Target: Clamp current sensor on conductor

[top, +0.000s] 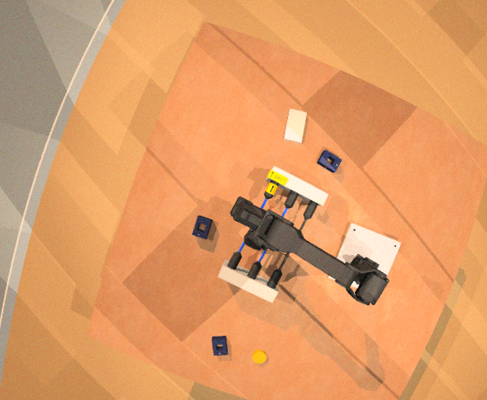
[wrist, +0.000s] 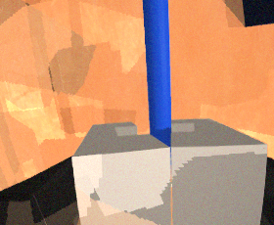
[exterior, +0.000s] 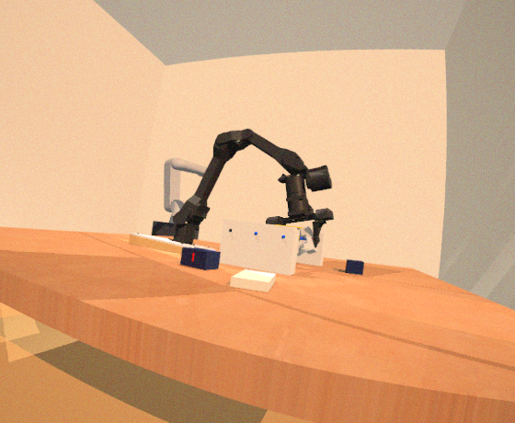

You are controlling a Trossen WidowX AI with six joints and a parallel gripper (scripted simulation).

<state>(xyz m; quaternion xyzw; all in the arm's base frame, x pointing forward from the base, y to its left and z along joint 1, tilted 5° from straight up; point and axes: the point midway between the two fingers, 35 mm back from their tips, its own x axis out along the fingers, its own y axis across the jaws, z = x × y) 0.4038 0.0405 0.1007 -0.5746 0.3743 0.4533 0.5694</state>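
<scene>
The sensor [wrist: 124, 181] [exterior: 305, 247] is pale grey. Its two halves stand side by side around the blue LOAD conductor [wrist: 158, 64] [top: 264, 203], with a thin seam between them. My gripper [wrist: 170, 188] [exterior: 308, 241] is shut on the sensor, its black fingers on the two outer sides. In the top view the arm hides the sensor and fingers. The yellow LOAD marker [top: 277, 177] is at the conductor's upper end, above a yellow sleeve [top: 271, 188] with a black arrow. The sensor's arrow is not visible, and whether the latch has caught cannot be told.
Two white end boards [top: 310, 189] [top: 260, 290] carry three parallel conductors; the other two run beside LOAD. Three navy blocks [top: 323, 157] [top: 198, 222] [top: 219, 339] with holes, a cream block [top: 296, 126] [exterior: 252, 280] and a yellow disc [top: 259, 356] lie around. A white plate [top: 369, 243] is by the arm's base.
</scene>
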